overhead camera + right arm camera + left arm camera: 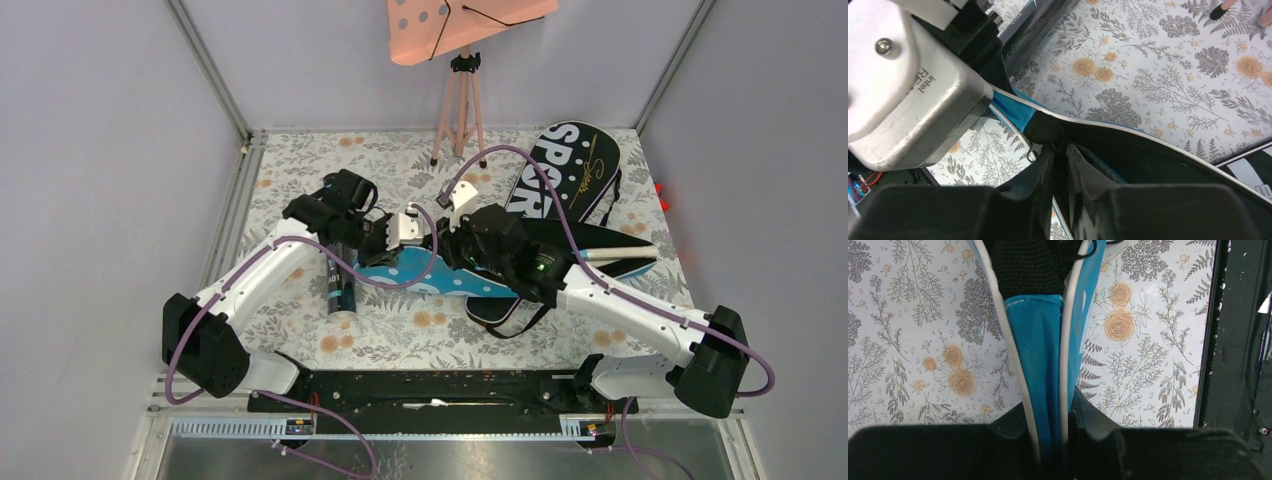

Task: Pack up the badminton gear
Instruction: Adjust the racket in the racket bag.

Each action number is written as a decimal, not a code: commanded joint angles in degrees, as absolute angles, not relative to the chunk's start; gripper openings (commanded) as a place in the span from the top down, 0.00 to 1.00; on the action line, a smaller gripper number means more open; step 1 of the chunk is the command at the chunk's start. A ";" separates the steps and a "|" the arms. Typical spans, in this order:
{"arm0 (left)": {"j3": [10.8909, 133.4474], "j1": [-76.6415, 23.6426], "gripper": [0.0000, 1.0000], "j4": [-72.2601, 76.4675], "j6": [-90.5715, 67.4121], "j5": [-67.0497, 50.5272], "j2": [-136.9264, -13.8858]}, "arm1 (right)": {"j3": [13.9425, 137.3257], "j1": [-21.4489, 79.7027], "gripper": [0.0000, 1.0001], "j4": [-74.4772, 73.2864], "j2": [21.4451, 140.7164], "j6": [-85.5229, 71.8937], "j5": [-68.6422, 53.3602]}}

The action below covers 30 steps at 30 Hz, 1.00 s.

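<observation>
The flowered counter [400,325] carries all the things. On it the black SPORT bag [565,170] lies behind the blue bag [430,282], towards the far right corner. The blue bag itself lies in the middle, under both my arms. The black tube [340,285] lies just beside the blue bag's left end. My left hand [1050,440] is clenched on the blue bag's cloth and white piping. My right hand [1060,160] pinches the blue bag at its black zip end.
</observation>
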<state>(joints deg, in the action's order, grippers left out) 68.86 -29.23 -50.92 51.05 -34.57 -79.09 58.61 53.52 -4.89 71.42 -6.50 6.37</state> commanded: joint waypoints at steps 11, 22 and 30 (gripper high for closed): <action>65.74 -29.51 1.00 -51.42 52.45 -31.55 -77.45 | 76.43 53.44 1.00 -36.65 73.41 9.27 35.75; 66.92 -29.53 1.00 -56.05 55.47 -39.01 -78.13 | 53.26 53.53 1.00 34.99 81.36 59.93 57.55; 67.96 -29.53 1.00 -57.67 55.54 -41.05 -78.74 | 51.81 53.66 1.00 60.76 91.58 68.18 59.32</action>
